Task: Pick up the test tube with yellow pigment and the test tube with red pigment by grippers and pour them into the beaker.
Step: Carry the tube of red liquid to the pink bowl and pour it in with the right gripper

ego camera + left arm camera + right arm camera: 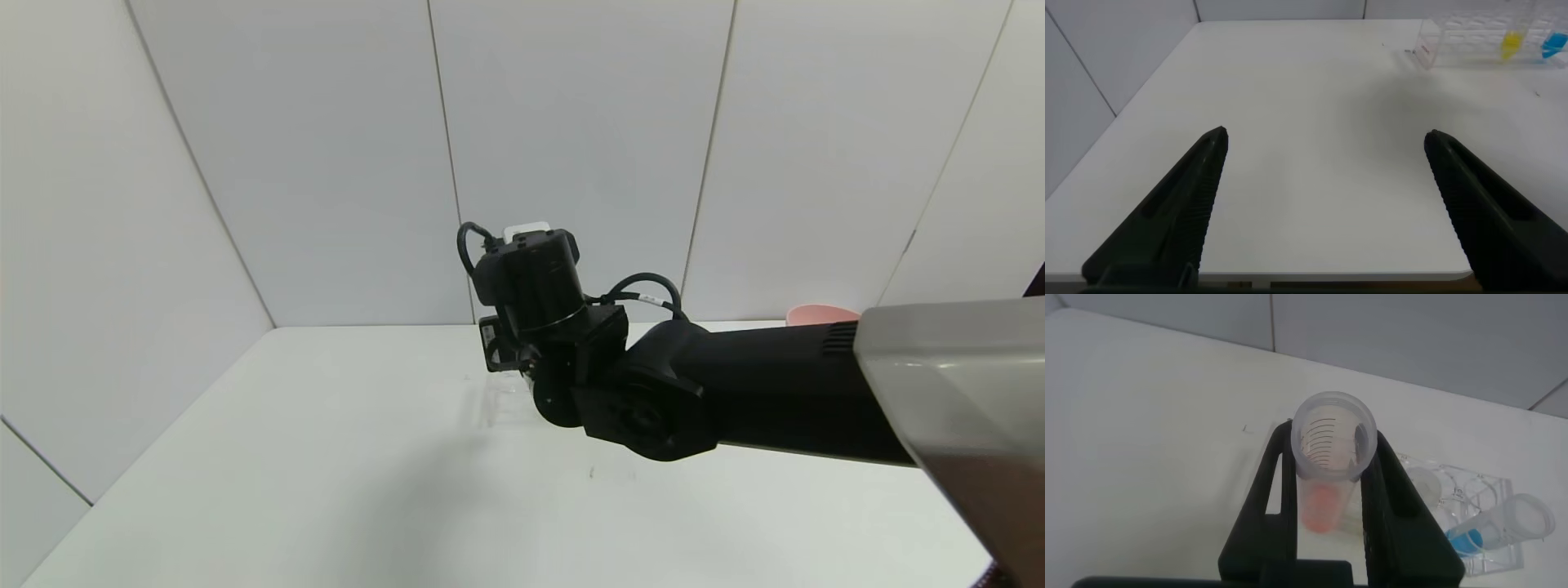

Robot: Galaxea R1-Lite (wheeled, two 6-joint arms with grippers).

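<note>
Right gripper (1327, 498): I had it clenched on the test tube with red pigment (1327, 469), mouth up so nothing spilled, over the table's far middle.
Left gripper (1323, 204): released, parked raised near the table's near edge.
Test tube with yellow pigment (1512, 41): waited in the rack (1454, 45).
Beaker: I couldn't see it.

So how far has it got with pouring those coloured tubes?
Early on. The right gripper is shut on the red tube, lifted above the clear rack, red liquid inside. The yellow tube sits in the rack beside a blue one; the open left gripper waits. Both pours remain; no beaker shows.
</note>
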